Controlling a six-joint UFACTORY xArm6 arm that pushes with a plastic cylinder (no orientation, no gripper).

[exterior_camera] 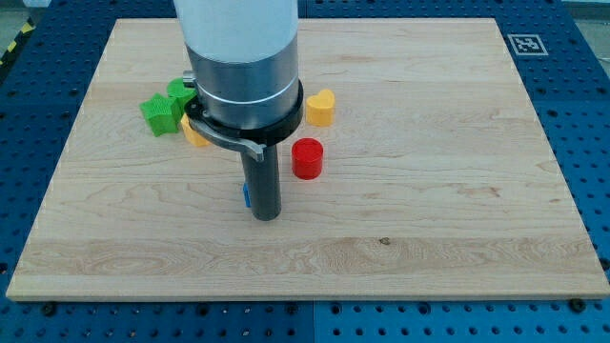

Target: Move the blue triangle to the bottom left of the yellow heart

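Observation:
My tip [265, 215] rests on the wooden board a little left of centre. Only a thin sliver of the blue triangle [246, 195] shows at the rod's left side; the rest is hidden behind the rod. The yellow heart [320, 107] stands up and to the right of the tip, beside the arm's grey body. The tip touches or nearly touches the blue sliver; I cannot tell which.
A red cylinder [308, 157] stands just right of the rod. Two green blocks [161, 113] [179, 91] sit at the left of the arm, with another yellow block [194, 132] partly hidden under the arm. The wooden board [457, 219] lies on a blue pegboard table.

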